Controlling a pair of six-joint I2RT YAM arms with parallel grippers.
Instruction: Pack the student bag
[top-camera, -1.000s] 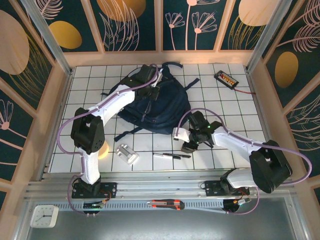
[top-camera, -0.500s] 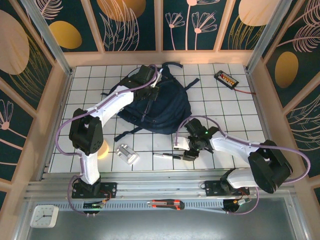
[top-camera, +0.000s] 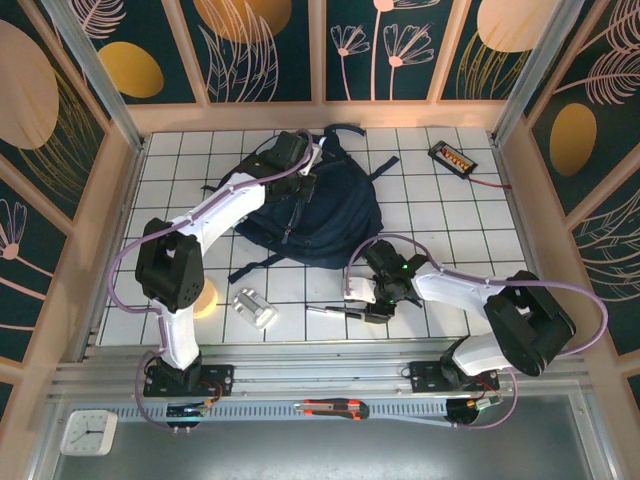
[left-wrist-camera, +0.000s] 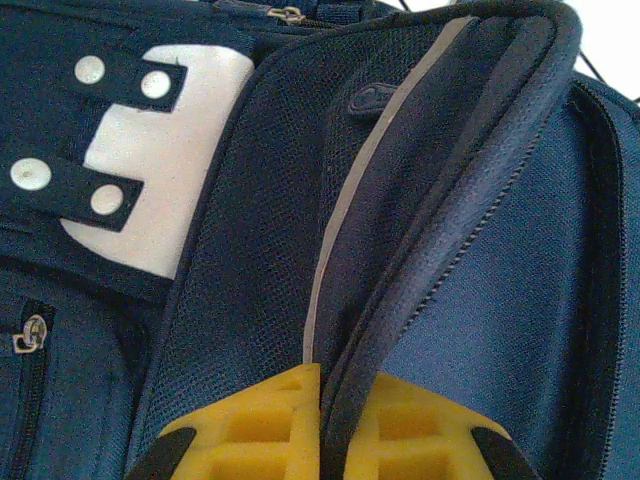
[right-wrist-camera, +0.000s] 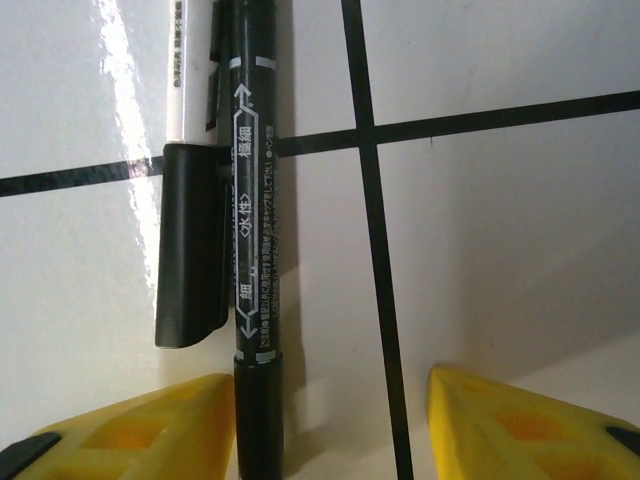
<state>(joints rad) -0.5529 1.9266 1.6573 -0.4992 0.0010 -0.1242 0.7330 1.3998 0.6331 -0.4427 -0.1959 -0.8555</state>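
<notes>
Two sets of fingers, both mine, with the stock around them.

1. Left fingers (left-wrist-camera: 250, 435): yellow pads, closed tight on a padded, piped edge of the student bag (left-wrist-camera: 480, 300), a large dark navy fabric backpack. The pinched edge runs ahead and curves off to the right from between the pads. A thin pale stripe (left-wrist-camera: 350, 200) follows it on the mesh side. A grey-white patch (left-wrist-camera: 170, 150) crossed by two studded navy straps sits ahead and to the left.

2. Student bag, top view (top-camera: 330, 215): lying on the white tiled table (top-camera: 450, 230), directly under my left fingers and well apart from my right ones.

3. Right fingers (right-wrist-camera: 150, 430): open, pads apart, low over the table.

4. Black marker pen with white lettering (right-wrist-camera: 255, 250): flat on the table, its near end between my right pads, just beside the left one.

5. White-barrelled pen with a black cap (right-wrist-camera: 190, 250): alongside the marker, ahead of the left pad.

6. Small silver metal block (top-camera: 253, 307): on the table, left of my right fingers.
</notes>
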